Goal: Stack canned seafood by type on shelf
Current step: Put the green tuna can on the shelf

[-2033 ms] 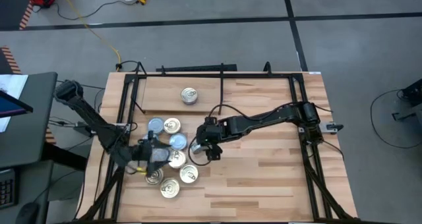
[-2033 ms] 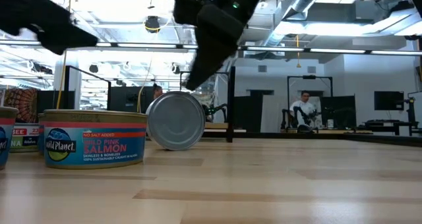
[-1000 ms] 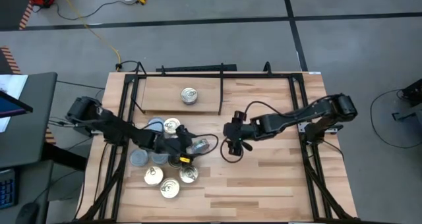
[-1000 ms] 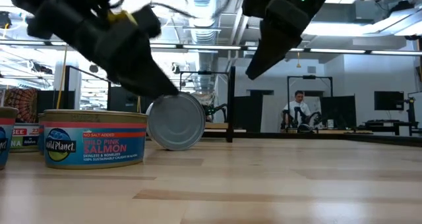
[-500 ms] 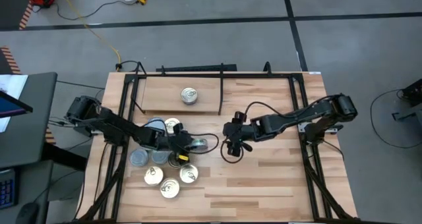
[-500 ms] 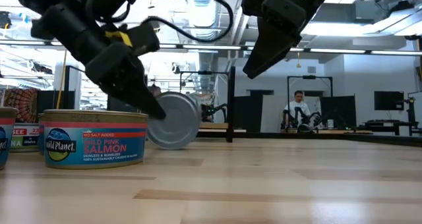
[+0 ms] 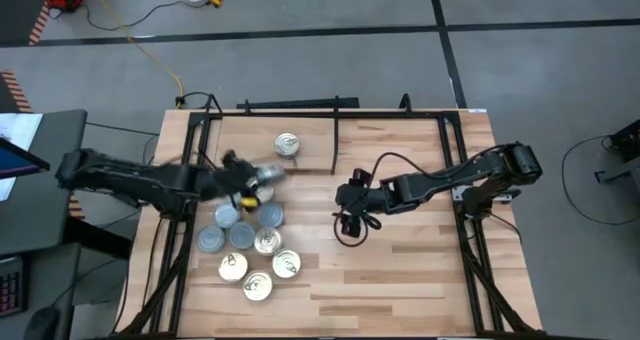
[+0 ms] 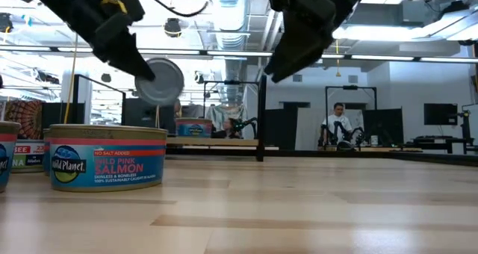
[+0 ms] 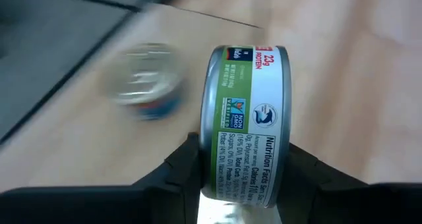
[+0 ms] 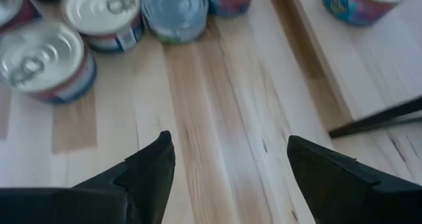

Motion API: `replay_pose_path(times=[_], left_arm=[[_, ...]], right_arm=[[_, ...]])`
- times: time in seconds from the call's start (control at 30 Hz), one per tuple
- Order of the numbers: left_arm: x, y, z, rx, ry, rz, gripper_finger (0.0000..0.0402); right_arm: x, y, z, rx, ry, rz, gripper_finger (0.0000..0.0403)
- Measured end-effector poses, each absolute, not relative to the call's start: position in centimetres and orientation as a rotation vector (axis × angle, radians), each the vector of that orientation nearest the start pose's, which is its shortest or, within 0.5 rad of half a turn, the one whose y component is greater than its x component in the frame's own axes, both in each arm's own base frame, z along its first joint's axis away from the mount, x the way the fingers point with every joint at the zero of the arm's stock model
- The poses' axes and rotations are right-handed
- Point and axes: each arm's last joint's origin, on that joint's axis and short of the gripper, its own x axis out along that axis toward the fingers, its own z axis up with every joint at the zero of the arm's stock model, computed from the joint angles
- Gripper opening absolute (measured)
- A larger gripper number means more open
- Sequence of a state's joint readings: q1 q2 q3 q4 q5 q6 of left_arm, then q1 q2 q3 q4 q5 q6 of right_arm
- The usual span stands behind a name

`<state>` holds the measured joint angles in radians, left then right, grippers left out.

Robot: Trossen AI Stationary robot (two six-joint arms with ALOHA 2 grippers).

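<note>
My left gripper (image 7: 255, 180) is shut on one tin of canned seafood (image 9: 250, 118), held in the air just near of the shelf (image 7: 250, 135); the low view shows that tin (image 8: 160, 81) on edge, well above the table. One shiny-topped tin (image 7: 287, 144) stands on the shelf plank. Several more tins (image 7: 245, 242), bluish-grey and gold-topped, sit flat in a cluster on the table's near left. My right gripper (image 7: 345, 215) hovers open over the table's middle, its fingers (image 10: 151, 161) pointing toward the cluster with nothing between them. My left gripper pinches the tin by its two flat faces, one finger (image 9: 198, 165) on each side, so the labelled side wall (image 9: 254, 148) faces the wrist camera. The fingers slant down from the table's left. The tin stands on edge, lifted clear of table and shelf.
Black frame rods run along the shelf's edges, with a divider rod (image 7: 335, 145) at its right end. A black cable loops below my right gripper (image 7: 345, 238). Bare wood lies to the right of the cluster and across the table's right half (image 7: 420, 260).
My left gripper has risen and drawn back toward the table's far left, toward the shelf, carrying the tin that stood on edge on the table beside the cluster; the tin now hangs clear, still on edge. My right gripper has risen a little and moved to the right.
</note>
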<state>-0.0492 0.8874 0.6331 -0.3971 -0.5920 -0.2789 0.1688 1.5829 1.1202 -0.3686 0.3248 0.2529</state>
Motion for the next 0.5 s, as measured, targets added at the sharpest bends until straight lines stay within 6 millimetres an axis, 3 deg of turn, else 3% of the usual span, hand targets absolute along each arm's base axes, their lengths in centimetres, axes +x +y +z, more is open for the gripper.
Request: replay_pose_path(times=[0.2, 0.5], left_arm=[[15.2, 5.0, 26.4, -0.280, 0.439, 0.757, 0.0128], [14.4, 11.5, 24.4, -0.550, 0.525, 0.762, 0.0128]], right_arm=[[33.7, 4.8, 24.8, 0.001, 0.695, -0.215, 0.0317], [34.2, 5.6, 25.1, -0.014, 0.621, -0.173, 0.0317]])
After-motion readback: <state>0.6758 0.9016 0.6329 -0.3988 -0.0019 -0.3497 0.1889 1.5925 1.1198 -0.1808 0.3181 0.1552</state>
